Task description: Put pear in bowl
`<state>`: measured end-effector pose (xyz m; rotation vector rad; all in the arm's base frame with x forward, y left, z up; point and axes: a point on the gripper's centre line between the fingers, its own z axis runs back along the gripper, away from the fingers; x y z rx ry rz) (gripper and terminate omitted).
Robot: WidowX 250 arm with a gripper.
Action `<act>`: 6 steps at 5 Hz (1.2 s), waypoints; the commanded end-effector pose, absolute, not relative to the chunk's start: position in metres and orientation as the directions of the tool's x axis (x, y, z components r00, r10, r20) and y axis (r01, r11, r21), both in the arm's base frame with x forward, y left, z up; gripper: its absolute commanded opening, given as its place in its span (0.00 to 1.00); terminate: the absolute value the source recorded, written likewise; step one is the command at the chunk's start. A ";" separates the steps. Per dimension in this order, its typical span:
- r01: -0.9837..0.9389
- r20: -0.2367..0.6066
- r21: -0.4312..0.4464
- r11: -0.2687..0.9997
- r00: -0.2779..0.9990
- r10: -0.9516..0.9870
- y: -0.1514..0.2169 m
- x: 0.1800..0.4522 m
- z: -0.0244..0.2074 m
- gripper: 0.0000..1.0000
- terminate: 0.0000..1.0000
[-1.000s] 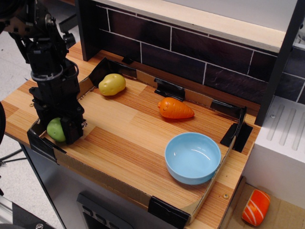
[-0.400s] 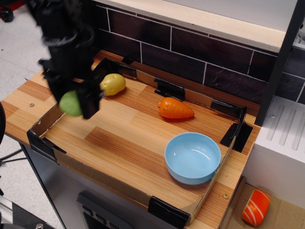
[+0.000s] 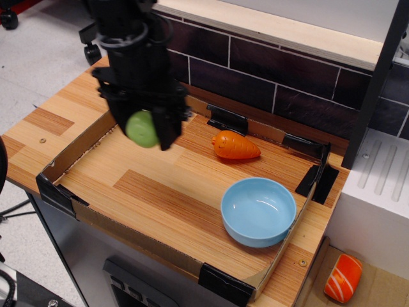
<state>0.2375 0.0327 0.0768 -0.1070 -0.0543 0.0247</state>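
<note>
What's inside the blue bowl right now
Nothing: the light-blue bowl shows only its bare glossy bottom, fully visible. The pear is held in the gripper above the tray's left side, well apart from the bowl. The orange carrot toy lies outside it.

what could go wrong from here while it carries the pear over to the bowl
The pear is round and smooth, held in the air by the gripper; it might slip and roll across the tray. The carrot lies near the way to the bowl; a low pass could knock it.

The arm is matte black and blocky, with a pale ring above its black end effector (image 3: 148, 128).
</note>
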 end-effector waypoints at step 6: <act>0.056 0.009 -0.159 0.986 0.998 -0.055 -0.055 0.253 0.063 1.00 0.00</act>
